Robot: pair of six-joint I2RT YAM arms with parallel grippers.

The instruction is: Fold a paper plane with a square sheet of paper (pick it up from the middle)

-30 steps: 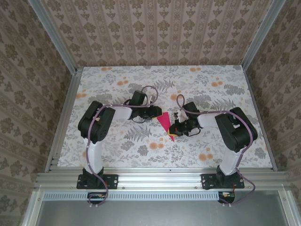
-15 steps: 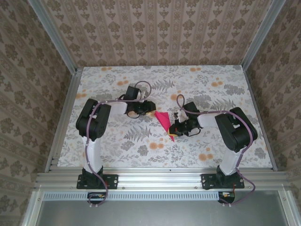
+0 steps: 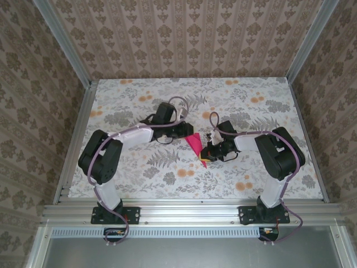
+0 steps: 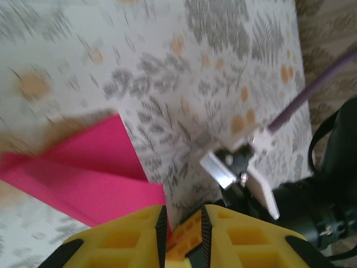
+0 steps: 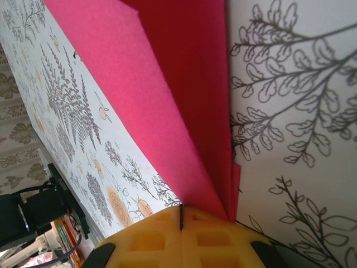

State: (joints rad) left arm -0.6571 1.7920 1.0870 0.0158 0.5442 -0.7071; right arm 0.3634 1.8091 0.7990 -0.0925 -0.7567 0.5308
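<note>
The square sheet of paper (image 3: 196, 146) is magenta-pink and folded to a narrow pointed shape at mid-table. My right gripper (image 3: 207, 152) is shut on its near right end; up close its yellow fingers (image 5: 181, 211) meet with the stacked pink layers (image 5: 184, 100) fanning out from them. My left gripper (image 3: 182, 133) is raised above the paper's far left corner. Its jaws (image 4: 184, 215) stand a narrow gap apart, and the pink edge (image 4: 83, 167) lies below the left pad.
The table (image 3: 139, 167) has a floral cloth with small orange flower prints. Aluminium rails (image 3: 78, 139) and patterned walls close it in. The right arm's wrist and purple cable (image 4: 262, 184) lie just beyond my left fingers.
The left arm's elbow has swung down toward the near left. Its gripper drew back left, then rose above the paper's far corner with narrower jaws. The right arm has not moved.
</note>
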